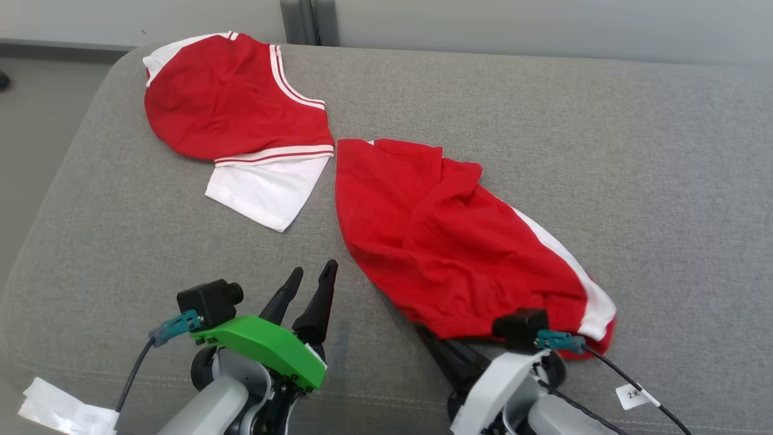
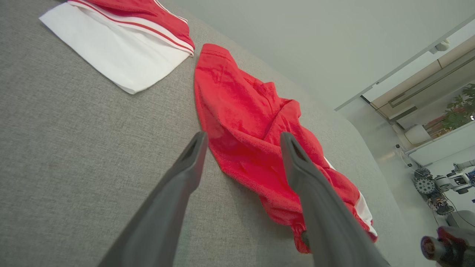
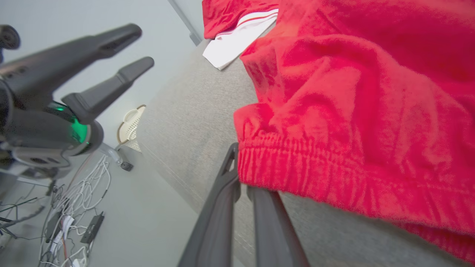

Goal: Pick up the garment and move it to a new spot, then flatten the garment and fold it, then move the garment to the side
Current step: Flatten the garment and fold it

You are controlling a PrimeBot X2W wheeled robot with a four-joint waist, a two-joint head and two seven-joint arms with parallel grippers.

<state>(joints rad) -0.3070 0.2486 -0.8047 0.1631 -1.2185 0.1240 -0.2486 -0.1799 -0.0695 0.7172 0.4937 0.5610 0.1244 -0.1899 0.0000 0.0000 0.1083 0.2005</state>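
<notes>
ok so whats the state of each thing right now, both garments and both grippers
red shorts: crumpled, not folded, lying on the grey cushion
red and white garment: lying at the far left, apart from the shorts, nothing touching it
left gripper: open, empty, beside the shorts
right gripper: shut on the shorts' elastic waistband edge

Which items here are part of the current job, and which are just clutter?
In the job:
- red shorts, waistband pinched by the right gripper, jaws shut
- left gripper, jaws open, beside the shorts

Lying about:
- red-and-white jersey
- white paper strip
- cable tag
</notes>
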